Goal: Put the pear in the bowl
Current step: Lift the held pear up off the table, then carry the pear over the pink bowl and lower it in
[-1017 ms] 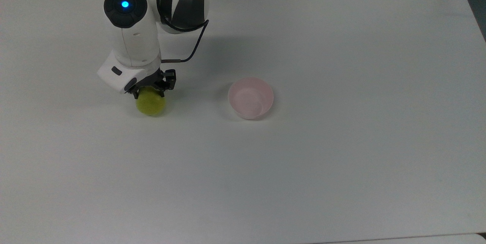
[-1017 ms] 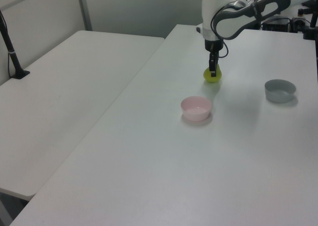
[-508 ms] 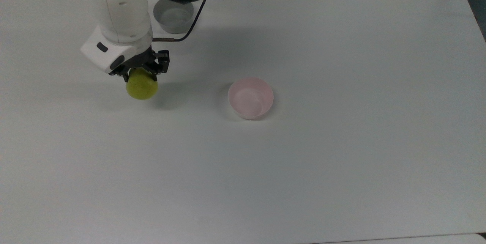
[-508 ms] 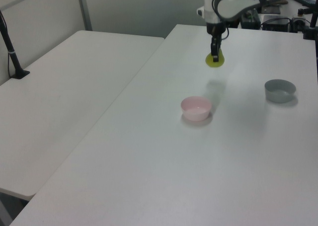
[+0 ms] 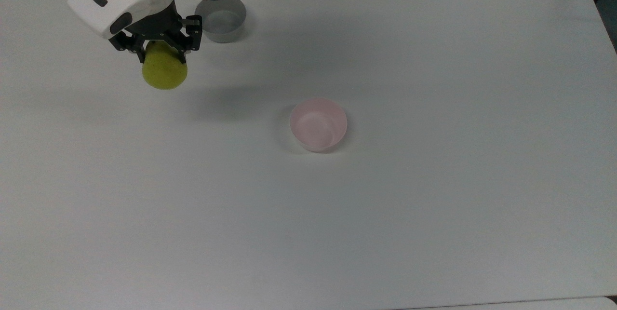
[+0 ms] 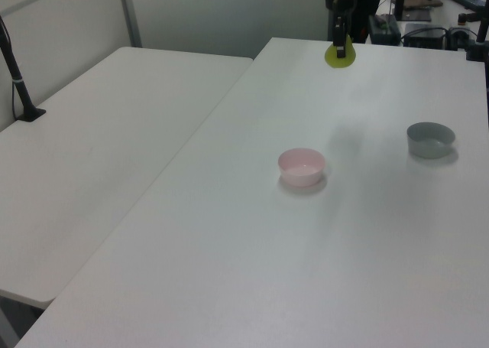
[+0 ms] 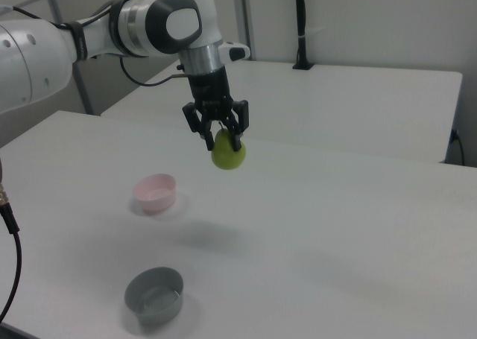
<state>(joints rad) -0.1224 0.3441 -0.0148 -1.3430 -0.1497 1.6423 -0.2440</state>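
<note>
The white table (image 5: 434,204) carries everything here and is bare apart from two bowls. My arm (image 7: 89,33) reaches in from the right view's left, and over the last second it has climbed steeply: the pear sat low, close over the surface, a moment ago and now hangs well above it, its shadow lying apart from it on the table.

The bowl (image 5: 318,124), pale pink, stands near the middle of the table, upright and empty, where it stood before. The grey bowl (image 5: 221,20) stands at the far edge in the top view, just to the right of my wrist; a second ago the arm covered it.

My gripper (image 5: 162,50) is closed on the pear (image 5: 164,71), fingers clamped on its narrow upper part so that the rounded bottom hangs free below.

The pear is therefore airborne, well to the left of the pink bowl in the top view and nearer the grey one. I judge the lift complete and the carry about to begin. The transfer should run rightward and nearer, past the grey bowl, before any descent.
</note>
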